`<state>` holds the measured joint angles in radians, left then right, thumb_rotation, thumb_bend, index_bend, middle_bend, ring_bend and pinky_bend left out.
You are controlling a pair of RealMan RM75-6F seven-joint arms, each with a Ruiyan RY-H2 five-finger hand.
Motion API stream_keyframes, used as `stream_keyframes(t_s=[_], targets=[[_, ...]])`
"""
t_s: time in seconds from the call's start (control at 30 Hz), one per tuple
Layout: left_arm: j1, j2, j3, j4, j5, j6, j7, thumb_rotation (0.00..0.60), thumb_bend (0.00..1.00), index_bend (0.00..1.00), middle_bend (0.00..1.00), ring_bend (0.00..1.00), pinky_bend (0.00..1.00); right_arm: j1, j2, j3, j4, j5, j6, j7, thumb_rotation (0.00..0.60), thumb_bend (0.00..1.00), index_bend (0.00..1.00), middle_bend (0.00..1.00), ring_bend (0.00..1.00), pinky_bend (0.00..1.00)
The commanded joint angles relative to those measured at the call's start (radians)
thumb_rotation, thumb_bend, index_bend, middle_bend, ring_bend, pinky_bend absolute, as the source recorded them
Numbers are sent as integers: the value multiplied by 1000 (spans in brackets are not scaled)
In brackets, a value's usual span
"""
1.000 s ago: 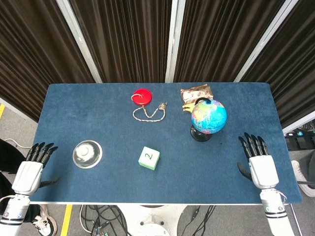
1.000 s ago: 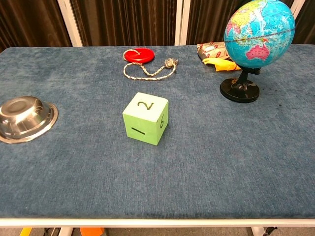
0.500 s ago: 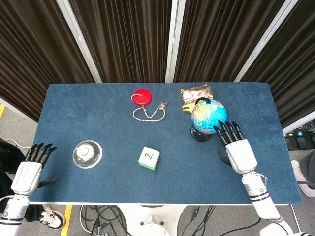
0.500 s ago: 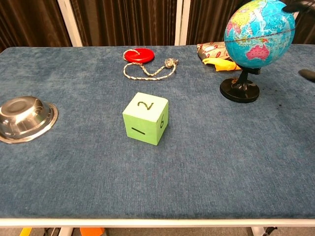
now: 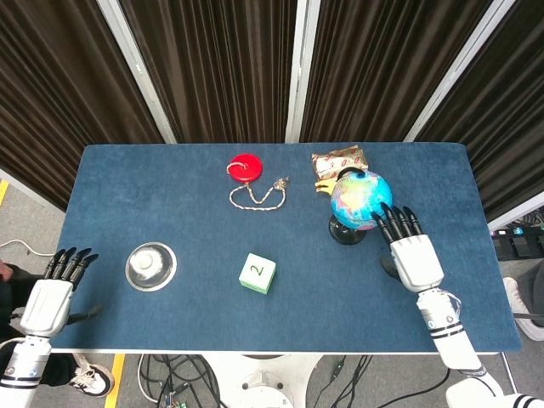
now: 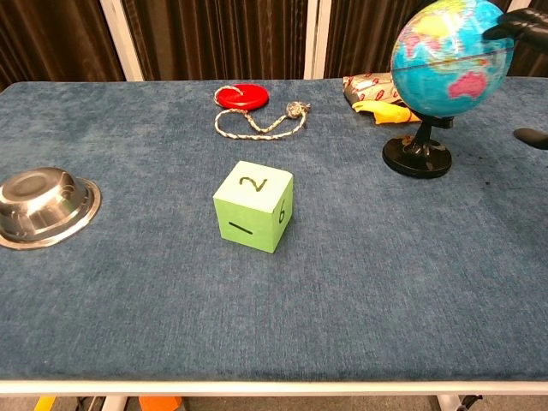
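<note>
Where the right hand rests spread fingertips on it, the globe stands near the table's far right; likely light, smooth, top-heavy; best cupped around the ball.

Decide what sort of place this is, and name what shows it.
Probably a robot test room, not a home: a blue-covered table before dark curtains, cables on the floor, and unrelated items, a globe and a numbered cube.

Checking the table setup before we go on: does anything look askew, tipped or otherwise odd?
One thing: the steel bowl at the left lies upside down, rim on the blue table. The globe stands upright on its base, with the right hand against its side.
</note>
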<state>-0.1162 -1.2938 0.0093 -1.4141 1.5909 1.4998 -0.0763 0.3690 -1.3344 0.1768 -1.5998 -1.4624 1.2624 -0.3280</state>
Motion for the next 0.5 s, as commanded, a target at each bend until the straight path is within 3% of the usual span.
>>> stream_keyframes(t_s=[0.03,0.2,0.27,0.37,0.5], targets=[[-1,1,0,-2,1,-1,2,600,0,146,89,24,50,-28,-19,38,-13,128,28,-60,600,202,0,0,0,0],[-2,4,0,-10,-1,-5,8,600,0,146,89,24,50,-54,-39,120,-100,376,72,-150,600,207,0,0,0,0],[-3,4,0,-11,-1,-6,10,600,0,146,89,24,50,-53,-35,125,-106,395,82,-165,600,212,0,0,0,0],[-3,3,0,-11,1,-5,13,600,0,146,89,24,50,-55,-29,107,-102,352,101,-157,600,215,0,0,0,0],[-4,2,0,-11,2,-5,14,600,0,146,89,24,50,-57,-30,49,-67,174,146,-89,600,236,0,0,0,0]])
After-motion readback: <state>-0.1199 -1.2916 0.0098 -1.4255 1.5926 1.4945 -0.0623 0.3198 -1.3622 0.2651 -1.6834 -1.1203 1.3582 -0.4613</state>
